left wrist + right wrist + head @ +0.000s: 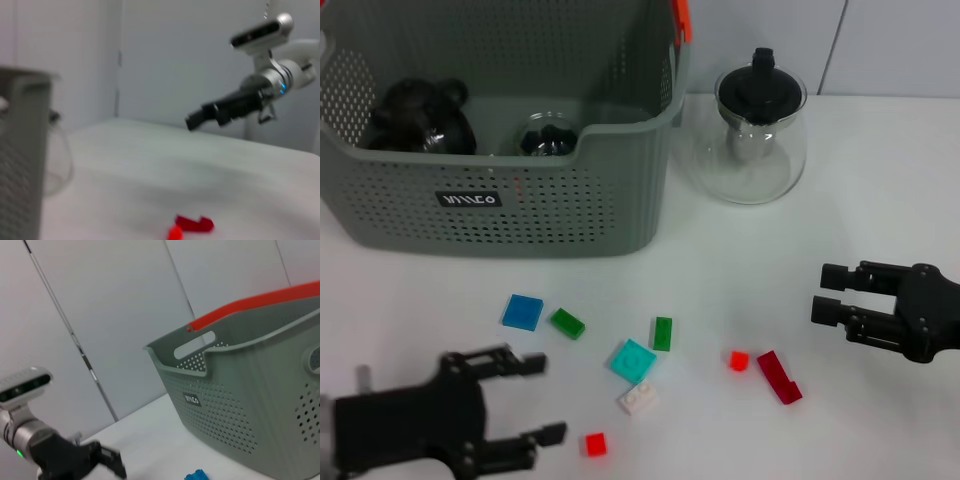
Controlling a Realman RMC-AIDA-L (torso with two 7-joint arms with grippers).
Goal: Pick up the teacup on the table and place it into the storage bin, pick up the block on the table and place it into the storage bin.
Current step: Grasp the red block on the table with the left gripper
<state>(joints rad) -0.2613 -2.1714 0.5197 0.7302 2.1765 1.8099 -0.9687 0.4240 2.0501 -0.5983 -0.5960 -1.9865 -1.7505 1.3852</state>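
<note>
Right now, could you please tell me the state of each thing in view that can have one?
storage bin: upright, holding two dark items.
glass teapot: upright on the table beside the bin, black lid on.
blocks: scattered loose on the table, none in the bin that I can see.
left hand: open, low over the table near the small red block.
right hand: open, holding nothing, right of the dark red block.

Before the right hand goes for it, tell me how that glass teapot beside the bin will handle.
The glass teapot looks thin-walled and clear, so probably fragile and slippery to pinch. Its round body may slide rather than tip if pushed. The black lid seems only seated, so it could shift when lifted.
</note>
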